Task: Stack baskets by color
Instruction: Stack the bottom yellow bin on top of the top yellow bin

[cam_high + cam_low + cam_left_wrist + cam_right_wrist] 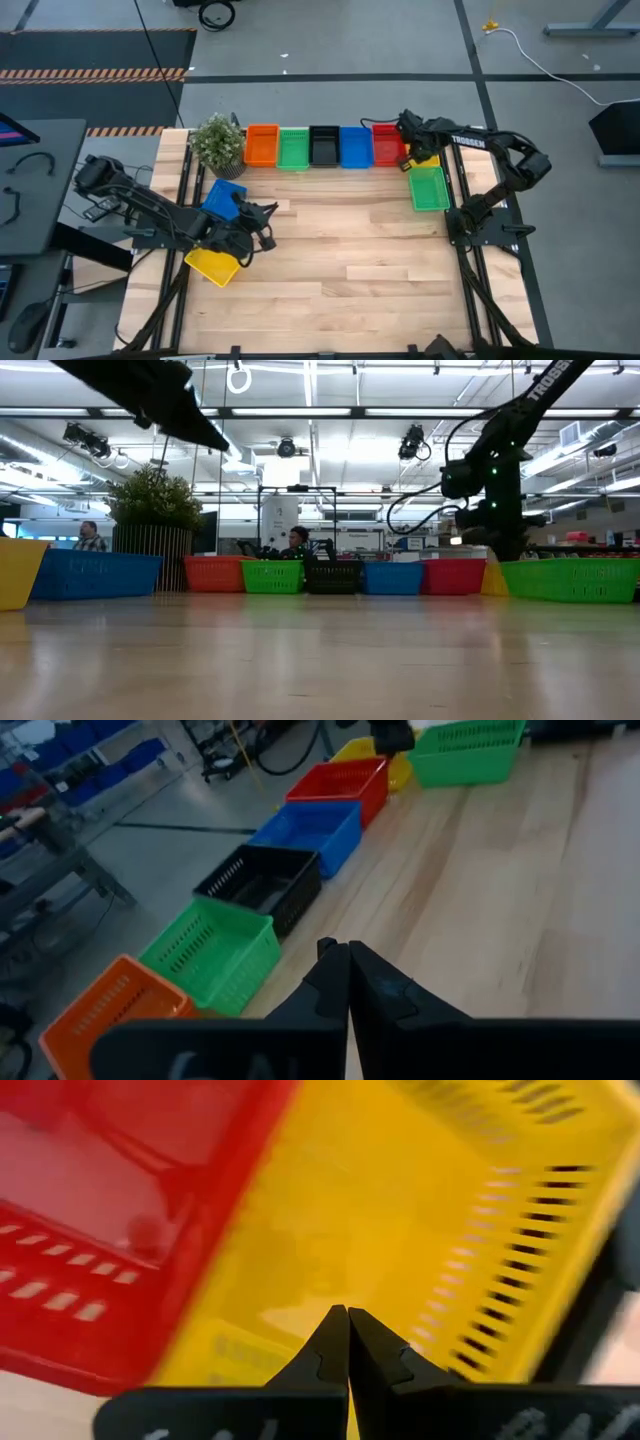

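Note:
A row of baskets stands along the far edge: orange (262, 145), green (293, 148), black (324, 145), blue (355, 146) and red (387, 143). A yellow basket (428, 158) sits at the row's right end, with another green basket (429, 188) just nearer. My right gripper (408, 162) is shut and points steeply down over the yellow basket (400, 1200), beside the red one (100, 1180). My left gripper (270, 215) hangs shut over bare table, right of a blue basket (222, 198) and a second yellow basket (212, 264). Its wrist view faces the row (347, 955). My right gripper has its shut fingertips (330, 1330) over the yellow basket's near wall (235, 1352), coming from above. The fingers themselves cover the spot, so I cannot tell whether they touch the basket. My left gripper touches nothing.
A potted plant (217, 140) stands at the far left corner beside the orange basket. The middle and near part of the wooden table (350, 270) is bare. Dark frame rails run along both side edges. People sit in the room beyond the table.

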Tool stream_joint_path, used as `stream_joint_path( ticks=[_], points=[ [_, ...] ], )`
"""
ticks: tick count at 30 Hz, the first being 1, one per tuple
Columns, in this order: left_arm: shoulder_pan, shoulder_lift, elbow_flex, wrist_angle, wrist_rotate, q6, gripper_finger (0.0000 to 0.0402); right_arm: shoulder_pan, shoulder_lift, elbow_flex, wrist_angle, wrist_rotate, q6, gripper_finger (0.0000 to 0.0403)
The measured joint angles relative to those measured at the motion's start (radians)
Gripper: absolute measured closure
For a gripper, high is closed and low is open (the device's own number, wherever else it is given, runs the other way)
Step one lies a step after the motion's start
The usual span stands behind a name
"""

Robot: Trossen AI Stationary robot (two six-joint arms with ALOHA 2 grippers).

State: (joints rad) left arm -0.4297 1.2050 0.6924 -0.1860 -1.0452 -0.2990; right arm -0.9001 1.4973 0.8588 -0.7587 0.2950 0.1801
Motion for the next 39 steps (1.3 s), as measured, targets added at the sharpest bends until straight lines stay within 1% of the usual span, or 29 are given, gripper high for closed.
stream_joint_path(
  ticks=[4, 7, 11, 14, 18, 20, 23, 25, 27, 29, 31, 33, 35, 36, 37, 39],
  points=[
    [0.000, -0.040, 0.001, -0.002, 0.011, 0.040, 0.0396, 0.000, 0.002, -0.017, 0.062, -0.024, 0.004, 0.0402],
    [0.000, -0.045, 0.001, -0.004, 0.012, 0.045, 0.0386, 0.000, 0.001, -0.010, 0.061, -0.053, 0.003, 0.0402],
    [0.000, -0.041, 0.001, -0.015, 0.014, 0.038, 0.0379, 0.006, -0.035, 0.005, 0.061, 0.001, 0.002, 0.0402],
    [0.000, -0.041, 0.001, -0.034, 0.014, 0.018, 0.0385, 0.032, -0.092, 0.007, 0.065, 0.033, 0.001, 0.0402],
    [-0.008, -0.063, 0.001, -0.044, 0.014, 0.015, 0.0395, 0.114, -0.164, 0.007, 0.066, 0.055, 0.004, 0.0402],
    [-0.014, -0.077, 0.001, -0.050, 0.015, 0.014, 0.0396, 0.187, -0.191, 0.007, 0.071, 0.055, 0.004, 0.0402],
    [-0.031, -0.123, 0.001, -0.089, 0.033, -0.014, 0.0393, 0.329, -0.213, 0.007, 0.108, 0.058, 0.011, 0.0402],
    [-0.044, -0.164, 0.001, -0.145, 0.108, -0.030, 0.0391, 0.443, -0.217, 0.007, 0.169, 0.076, 0.012, 0.0402],
    [-0.055, -0.200, 0.010, -0.225, 0.250, -0.038, 0.0391, 0.552, -0.206, 0.007, 0.255, 0.089, 0.011, 0.0402],
    [-0.069, -0.215, 0.050, -0.371, 0.410, -0.121, 0.0393, 0.651, -0.186, 0.007, 0.365, 0.093, -0.007, 0.0401],
    [-0.085, -0.213, 0.102, -0.567, 0.530, -0.276, 0.0396, 0.736, -0.161, 0.007, 0.468, 0.095, -0.043, 0.0400],
    [-0.103, -0.194, 0.141, -0.770, 0.631, -0.465, 0.0396, 0.806, -0.136, 0.007, 0.561, 0.099, -0.074, 0.0400],
    [-0.124, -0.178, 0.155, -0.905, 0.733, -0.660, 0.0393, 0.863, -0.110, 0.007, 0.632, 0.117, -0.093, 0.0400],
    [-0.137, -0.172, 0.154, -0.938, 0.779, -0.747, 0.0388, 0.887, -0.100, 0.007, 0.654, 0.136, -0.096, 0.0400],
    [-0.155, -0.169, 0.144, -0.936, 0.822, -0.817, 0.0381, 0.909, -0.090, 0.007, 0.669, 0.164, -0.096, 0.0400],
    [-0.193, -0.163, 0.115, -0.892, 0.885, -0.927, 0.0361, 0.948, -0.074, 0.007, 0.683, 0.219, -0.094, 0.0400]
  ],
)
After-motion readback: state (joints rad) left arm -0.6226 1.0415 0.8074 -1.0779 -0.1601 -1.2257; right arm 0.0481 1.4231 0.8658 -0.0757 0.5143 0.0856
